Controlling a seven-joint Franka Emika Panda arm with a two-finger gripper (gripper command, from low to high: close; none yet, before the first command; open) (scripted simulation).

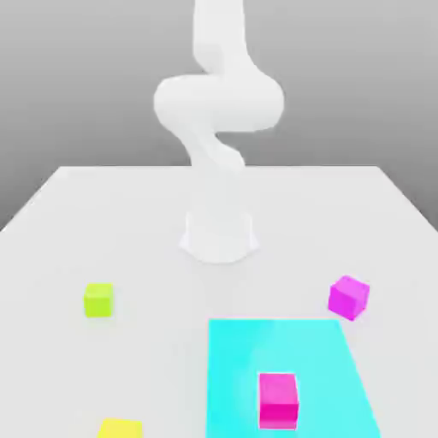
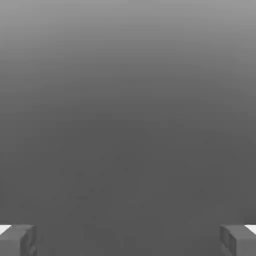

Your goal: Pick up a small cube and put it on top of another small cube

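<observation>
My exterior view gives me the smooth white arm on the pale tabletop, plus every cube; the hand view gives me the gripper against plain grey. Jaws are wide apart — nothing between them, nothing touched. The matte lime-green cube sits on bare table toward the exterior view's left, well apart from the yellow block at the near edge. Over right, a tilted-looking magenta-purple cube stands just beyond the flat cyan panel — and a hot-pink cube rests on it.
</observation>
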